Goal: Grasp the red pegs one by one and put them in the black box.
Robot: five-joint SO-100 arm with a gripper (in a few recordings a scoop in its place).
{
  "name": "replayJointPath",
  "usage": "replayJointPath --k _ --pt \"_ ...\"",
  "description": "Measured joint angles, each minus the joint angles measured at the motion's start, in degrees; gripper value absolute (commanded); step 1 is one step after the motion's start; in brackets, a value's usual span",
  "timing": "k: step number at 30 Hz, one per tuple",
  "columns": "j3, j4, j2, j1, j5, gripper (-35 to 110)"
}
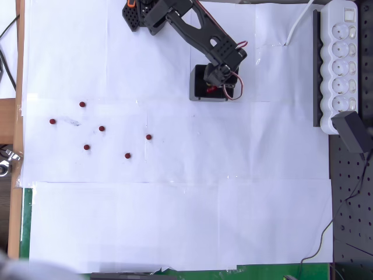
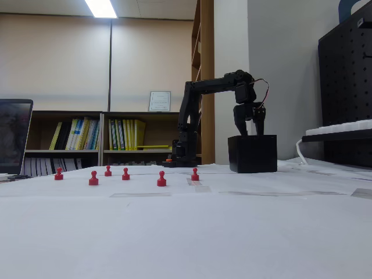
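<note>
Six small dark-red round pegs (image 1: 101, 128) are lying scattered on the white paper-covered table (image 1: 175, 221), well apart from the small black open-topped rectangular box (image 2: 252, 153), so most of the task is judged to be remaining. The black arm's gripper (image 1: 217, 86) is being held directly over the box; something red is being glimpsed at its tip in the overhead view, probably a peg being delivered, though how far the jaws are parted cannot be told.

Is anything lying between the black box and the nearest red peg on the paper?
No. In the overhead view, only bare white paper separates the black box from the nearest red peg.
</note>
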Motion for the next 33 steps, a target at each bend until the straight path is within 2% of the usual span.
replayJointPath --k 4,9,14,17,23,29,33 --pt "1.23 2.02 -6.94 4.83 1.23 23" --pt "1.58 1.76 -20.92 17.23 6.5 23" --pt "-15.12 -3.43 -32.87 32.78 18.11 23" --pt "-32.87 -12.92 -37.71 42.8 28.3 23" --pt "-60.64 -38.94 -41.22 61.96 44.21 23" --pt "-77.17 -70.66 -37.71 71.1 50.45 23" --pt "-78.93 -81.74 -32.87 74.0 51.15 23"
